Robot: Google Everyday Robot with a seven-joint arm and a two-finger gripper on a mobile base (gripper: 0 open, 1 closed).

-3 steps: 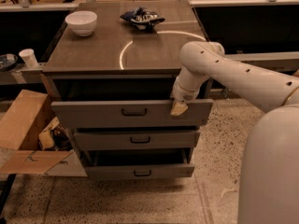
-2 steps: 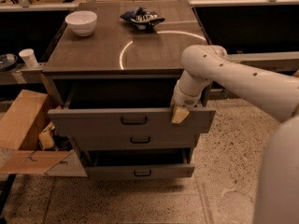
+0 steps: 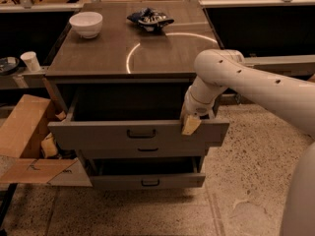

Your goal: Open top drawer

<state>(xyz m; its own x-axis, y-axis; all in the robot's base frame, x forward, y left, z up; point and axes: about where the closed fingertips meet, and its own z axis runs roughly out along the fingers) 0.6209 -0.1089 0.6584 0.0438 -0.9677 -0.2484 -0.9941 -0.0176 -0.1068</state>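
The top drawer (image 3: 98,134) is the wide grey-brown one under the counter top, with a small black bar handle (image 3: 141,133) at its centre. It stands pulled well out, and its dark inside shows behind the front panel. My gripper (image 3: 190,124) is at the top edge of the drawer front, right of the handle, with a tan fingertip (image 3: 191,126) hanging over the front face. My white arm (image 3: 246,85) reaches in from the right.
Two shorter drawers (image 3: 147,181) sit below, partly out. On the counter (image 3: 98,58) are a white bowl (image 3: 86,23) and a dark crumpled bag (image 3: 149,18). A cardboard box (image 3: 24,136) stands on the floor at left. A white cup (image 3: 32,60) is behind it.
The top drawer has slid further out toward the camera, and my gripper has moved forward with its front edge.
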